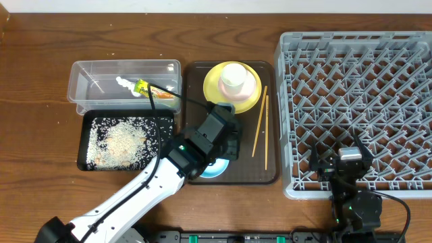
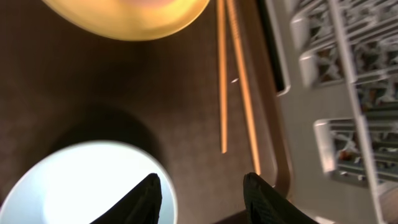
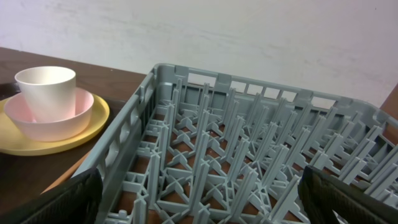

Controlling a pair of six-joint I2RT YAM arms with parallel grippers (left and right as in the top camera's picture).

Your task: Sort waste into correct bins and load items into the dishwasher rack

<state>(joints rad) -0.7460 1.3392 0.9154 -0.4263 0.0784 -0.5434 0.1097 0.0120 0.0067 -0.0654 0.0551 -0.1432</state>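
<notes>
While the two arms are hovering at the table (image 1: 40, 101), left hand (image 2: 200, 177): fingers standing apart, one over the rim of the light blue bowl (image 2: 81, 186), the other over bare tray, gripping nothing.
Right hand (image 3: 202, 199): jaws gaping wide, hanging empty over the dishwasher rack (image 1: 358, 88).
Serving tray (image 1: 270, 169): carrying the bowl, chopsticks (image 1: 260, 121) and yellow plate (image 1: 212, 88), the cup (image 1: 233, 76) sitting on the plate.
Chopsticks: lying side by side along the tray's right edge, just beside the rack.
Clear tub (image 1: 94, 81): holding the snack wrapper (image 1: 143, 86) and paper wad (image 1: 125, 82).
Black tray (image 1: 84, 145): lying just beside the tub, holding the rice grains (image 1: 125, 138).
</notes>
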